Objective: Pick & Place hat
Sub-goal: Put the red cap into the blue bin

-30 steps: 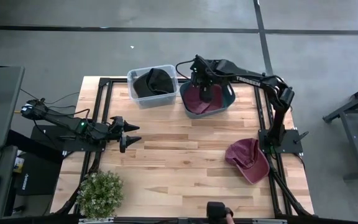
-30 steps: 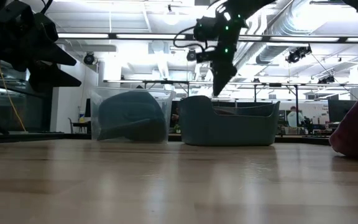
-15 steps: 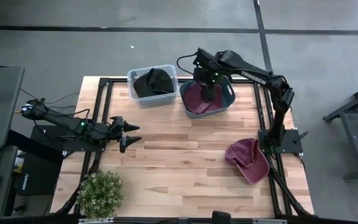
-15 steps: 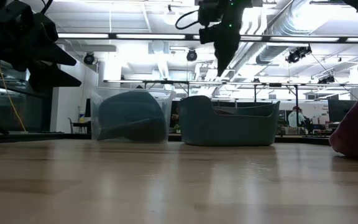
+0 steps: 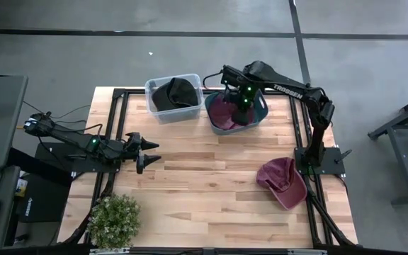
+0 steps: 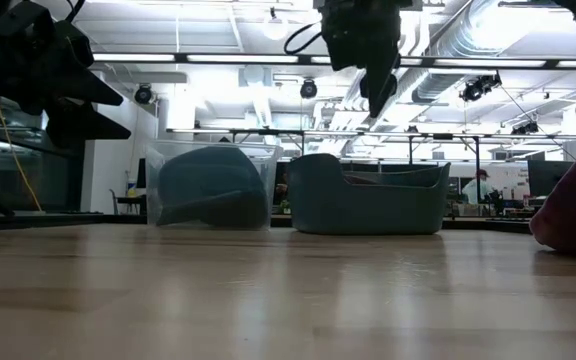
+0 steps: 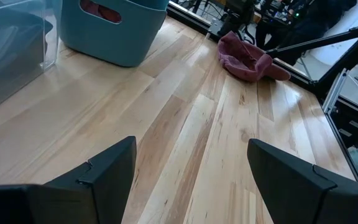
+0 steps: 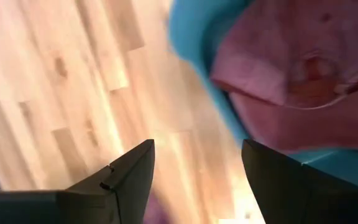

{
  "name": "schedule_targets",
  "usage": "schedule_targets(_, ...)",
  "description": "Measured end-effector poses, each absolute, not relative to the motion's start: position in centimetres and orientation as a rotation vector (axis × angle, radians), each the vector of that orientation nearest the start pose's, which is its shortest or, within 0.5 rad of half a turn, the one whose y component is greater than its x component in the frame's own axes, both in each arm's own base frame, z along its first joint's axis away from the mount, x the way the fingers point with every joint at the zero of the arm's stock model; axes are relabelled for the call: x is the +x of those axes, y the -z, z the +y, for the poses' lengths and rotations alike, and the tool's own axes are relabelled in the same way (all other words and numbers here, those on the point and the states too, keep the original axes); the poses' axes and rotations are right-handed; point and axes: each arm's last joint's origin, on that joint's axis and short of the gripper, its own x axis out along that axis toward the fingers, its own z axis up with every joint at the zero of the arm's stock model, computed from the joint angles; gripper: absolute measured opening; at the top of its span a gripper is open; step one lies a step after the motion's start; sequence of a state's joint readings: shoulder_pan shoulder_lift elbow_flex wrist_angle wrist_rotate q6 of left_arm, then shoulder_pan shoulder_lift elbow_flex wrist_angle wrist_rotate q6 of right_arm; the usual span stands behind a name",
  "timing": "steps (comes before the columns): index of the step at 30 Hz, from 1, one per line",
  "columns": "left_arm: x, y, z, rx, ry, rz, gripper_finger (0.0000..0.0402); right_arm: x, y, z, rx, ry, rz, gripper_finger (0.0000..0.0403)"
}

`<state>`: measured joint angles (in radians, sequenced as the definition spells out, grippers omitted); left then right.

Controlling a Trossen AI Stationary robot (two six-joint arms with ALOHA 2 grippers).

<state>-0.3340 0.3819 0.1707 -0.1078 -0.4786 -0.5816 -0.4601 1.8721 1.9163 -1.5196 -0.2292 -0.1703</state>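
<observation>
A maroon hat (image 5: 224, 115) lies inside the teal bin (image 5: 260, 112) at the table's far side; it also shows in the right wrist view (image 8: 303, 74). My right gripper (image 5: 242, 103) hangs open and empty above that bin (image 6: 368, 196), well clear of its rim. A second maroon hat (image 5: 283, 183) lies on the table near the right edge, resting on its brim side. My left gripper (image 5: 146, 152) waits open and empty above the table's left part, its fingers pointing toward the right edge.
A clear bin (image 5: 174, 95) holding a dark hat stands left of the teal bin. A potted plant (image 5: 115, 220) stands at the near left corner. Bare wood (image 5: 204, 177) lies between the bins and the near edge.
My right gripper has risen from just above the teal bin's rim to well above it and has gone a little toward the table's right edge. The maroon hat stays in the bin.
</observation>
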Motion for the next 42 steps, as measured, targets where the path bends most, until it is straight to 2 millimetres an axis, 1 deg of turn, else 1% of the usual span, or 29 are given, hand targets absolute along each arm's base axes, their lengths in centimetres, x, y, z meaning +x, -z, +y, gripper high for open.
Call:
schedule_targets(4, 11.4, -18.0, -2.5, -0.45, -0.223, 0.242, 0.0292, 32.2, -33.1, -12.9, 0.366, 0.041, 1.429, 0.0236)
schedule_targets(8, 11.4, -18.0, -2.5, -0.45, -0.223, 0.242, 0.0292, 32.9, -33.1, -10.4, 0.365, 0.034, 1.468, 0.0236)
schedule_targets(15, 11.4, -18.0, -2.5, -0.45, -0.223, 0.242, 0.0292, 34.1, -33.0, -4.8, 0.331, -0.026, 1.503, 0.0236)
schedule_targets(18, 11.4, -18.0, -2.5, -0.45, -0.223, 0.242, 0.0292, 34.4, -33.0, -2.5, 0.323, -0.039, 1.517, 0.0236)
schedule_targets(22, 11.4, -18.0, -2.5, -0.45, -0.223, 0.242, 0.0292, 34.5, -33.0, 0.1, 0.327, -0.039, 1.534, 0.0236)
schedule_targets(26, 11.4, -18.0, -2.5, -0.45, -0.223, 0.242, 0.0292, 34.4, -33.0, 2.4, 0.327, -0.009, 1.548, 0.0236)
schedule_targets(32, 11.4, -18.0, -2.5, -0.45, -0.223, 0.242, 0.0292, 34.0, -33.0, 5.9, 0.306, 0.106, 1.553, 0.0236)
schedule_targets(36, 11.4, -18.0, -2.5, -0.45, -0.223, 0.242, 0.0292, 33.6, -33.0, 7.9, 0.263, 0.166, 1.537, 0.0236)
schedule_targets(42, 11.4, -18.0, -2.5, -0.45, -0.223, 0.242, 0.0292, 33.3, -33.0, 9.1, 0.276, 0.219, 1.525, 0.0236)
